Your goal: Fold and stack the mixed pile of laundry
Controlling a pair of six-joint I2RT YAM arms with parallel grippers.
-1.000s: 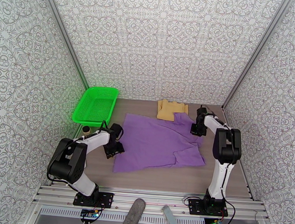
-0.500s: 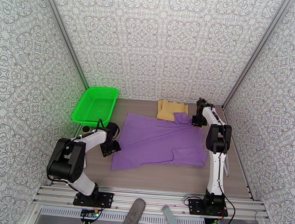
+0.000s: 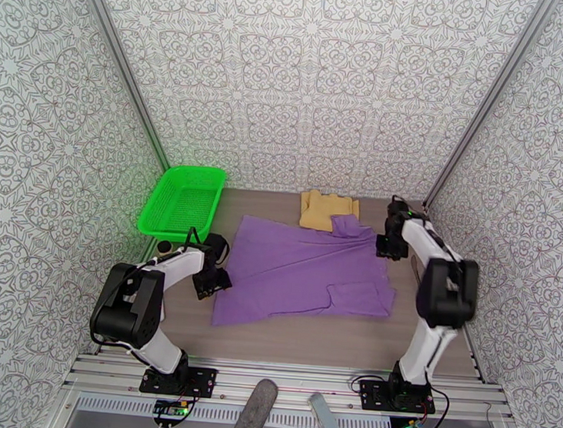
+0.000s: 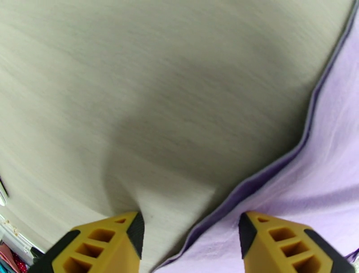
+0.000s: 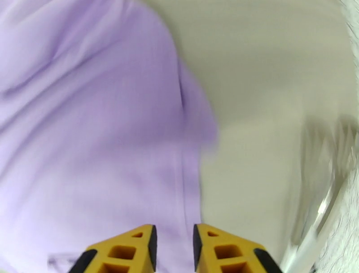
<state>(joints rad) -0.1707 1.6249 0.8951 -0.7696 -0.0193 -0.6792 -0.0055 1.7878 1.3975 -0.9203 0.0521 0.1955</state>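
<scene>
While the purple T-shirt (image 3: pixel 301 270) lies spread mostly flat across the middle of the worktop (image 3: pixel 303 340), both arms sit at its edges. Near right corner of the shirt has a flap folded over on itself. Far right sleeve reaches up and overlaps the near corner of the mustard-tan garment (image 3: pixel 324 208), which lies folded small at the far edge by the back wall. No white mark can be made out on the shirt.

Left gripper (image 3: pixel 213 282) is low at the shirt's left edge, jaws spread wide with nothing between them. On the left wrist camera the left gripper (image 4: pixel 189 226) straddles the hem: one finger over bare worktop (image 4: pixel 157 90), the other over the purple T-shirt (image 4: pixel 314 179). Can't tell if the tips touch the cloth.

Right gripper (image 3: pixel 391 248) is at the shirt's far right edge, close to the right wall. On the right wrist camera, which is blurred, the right gripper (image 5: pixel 172 238) has its jaws parted by a narrow gap with no cloth pinched in it. The purple T-shirt (image 5: pixel 89 134) lies loose beneath it, and its edge runs roughly under the gap, with bare worktop (image 5: pixel 269 112) to the right.

Green mesh basket (image 3: pixel 180 204) stands at the far left, apart from both garments. A small dark round object (image 3: pixel 165 245) sits just near of it; can't tell what it is.
</scene>
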